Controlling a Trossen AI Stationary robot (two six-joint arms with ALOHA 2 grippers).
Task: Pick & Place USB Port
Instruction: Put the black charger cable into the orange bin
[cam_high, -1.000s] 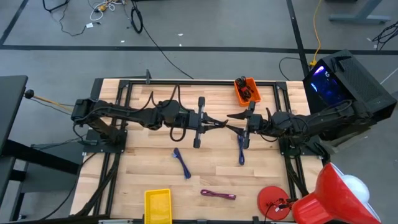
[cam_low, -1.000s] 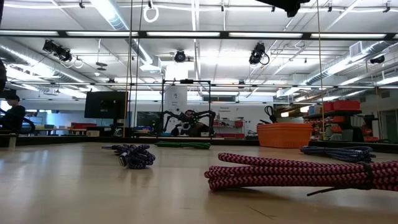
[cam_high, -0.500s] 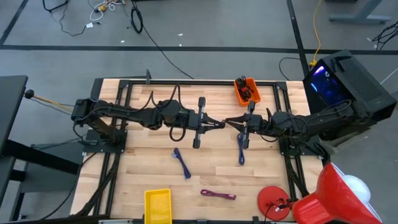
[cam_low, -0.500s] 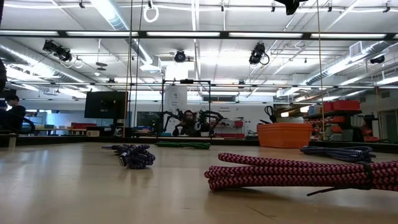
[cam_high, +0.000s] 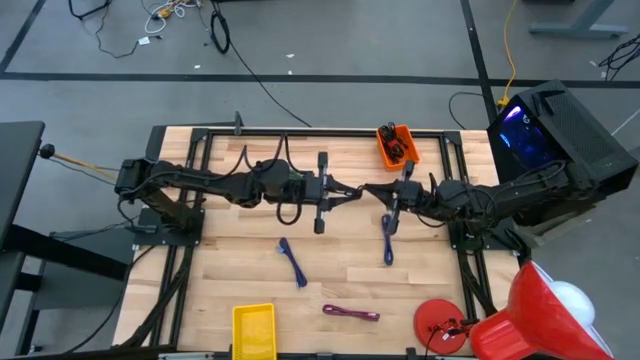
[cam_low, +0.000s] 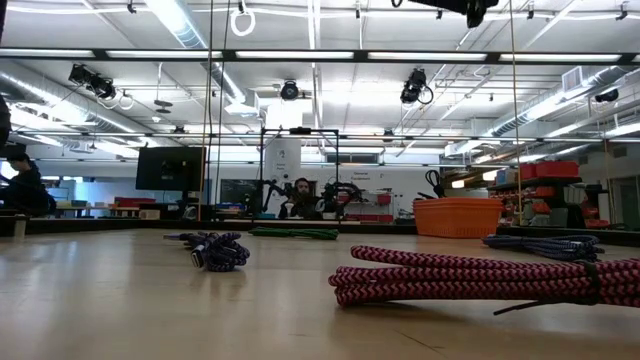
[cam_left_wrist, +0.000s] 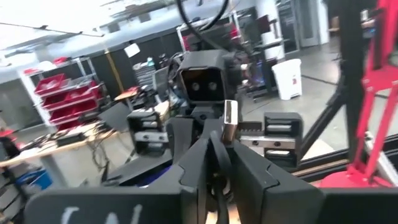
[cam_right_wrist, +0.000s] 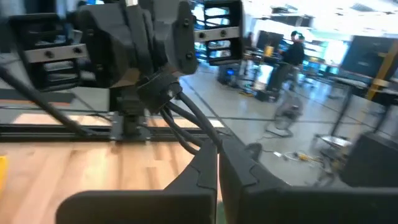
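Left hand (cam_high: 352, 192) pinching USB plug (cam_left_wrist: 230, 121) | right hand (cam_high: 372, 190) clamped, tip-to-tip mid-table above table (cam_high: 240, 270)

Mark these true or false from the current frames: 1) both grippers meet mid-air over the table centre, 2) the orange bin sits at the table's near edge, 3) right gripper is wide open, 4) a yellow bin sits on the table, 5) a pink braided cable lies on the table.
1) True. The left gripper and right gripper meet tip to tip above the table.
2) False. The orange bin sits at the far edge.
3) False. The right gripper is shut, fingers pressed together.
4) True. The yellow bin sits at the near edge.
5) True. The pink braided cable lies near the front edge.
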